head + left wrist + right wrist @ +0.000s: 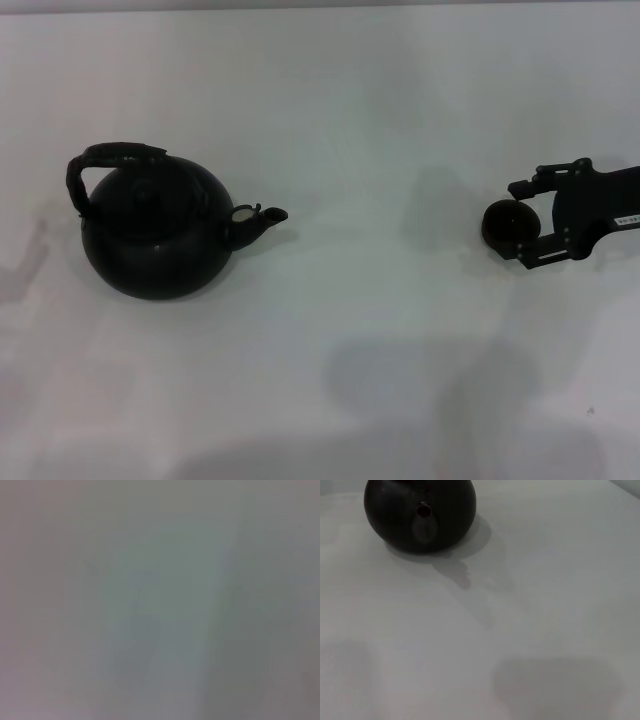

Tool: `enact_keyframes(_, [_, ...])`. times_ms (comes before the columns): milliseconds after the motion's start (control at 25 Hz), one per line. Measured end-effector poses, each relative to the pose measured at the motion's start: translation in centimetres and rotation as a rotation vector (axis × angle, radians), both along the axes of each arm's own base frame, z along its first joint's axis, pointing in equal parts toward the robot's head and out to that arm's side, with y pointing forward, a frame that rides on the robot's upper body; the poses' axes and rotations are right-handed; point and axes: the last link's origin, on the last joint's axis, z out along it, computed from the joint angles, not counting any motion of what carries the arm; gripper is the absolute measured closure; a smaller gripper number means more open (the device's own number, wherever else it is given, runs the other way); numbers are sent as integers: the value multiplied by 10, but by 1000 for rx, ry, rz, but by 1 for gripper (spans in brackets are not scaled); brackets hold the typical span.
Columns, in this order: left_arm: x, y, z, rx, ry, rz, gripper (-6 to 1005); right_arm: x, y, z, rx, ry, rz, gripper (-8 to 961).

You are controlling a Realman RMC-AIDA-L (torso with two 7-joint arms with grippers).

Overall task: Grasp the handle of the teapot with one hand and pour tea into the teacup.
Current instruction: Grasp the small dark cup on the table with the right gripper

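Head view: white table (350, 100); round matte black teapot (155, 235) at left, spout toward right, arched rough dark handle (115, 157) free. Right gripper (525, 222) brackets small dark teacup (503, 225), jaws straddling it, contact unclear. Left gripper unseen. Advice: centre the grip on the hoop's top.

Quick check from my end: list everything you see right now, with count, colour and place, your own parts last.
teapot: one, matte black, on the robot's left side of the table, spout pointing toward the right side.
handle: one, dark and rough, arched over the teapot's top.
teacup: one, dark brown-black, on the right side, far from the teapot.
table: one, white, under everything.
right gripper: one, black, reaching in from the right edge, its fingers either side of the teacup.
left gripper: not in view.
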Motion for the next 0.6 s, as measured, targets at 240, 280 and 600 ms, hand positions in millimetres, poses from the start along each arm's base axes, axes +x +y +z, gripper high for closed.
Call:
enact_keyframes(240, [1,1,-1,-1,-3,-1,213,1,1,-9,-17,-8,-11,91])
enact_keyframes(280, [1,1,-1,-1,-3,-1,213,1,1,-10,-20,-10,-12,91])
enact_keyframes(600, [0,-1,-2,-4,-7,3,213,1,2,-15,-29,-24,-10,92])
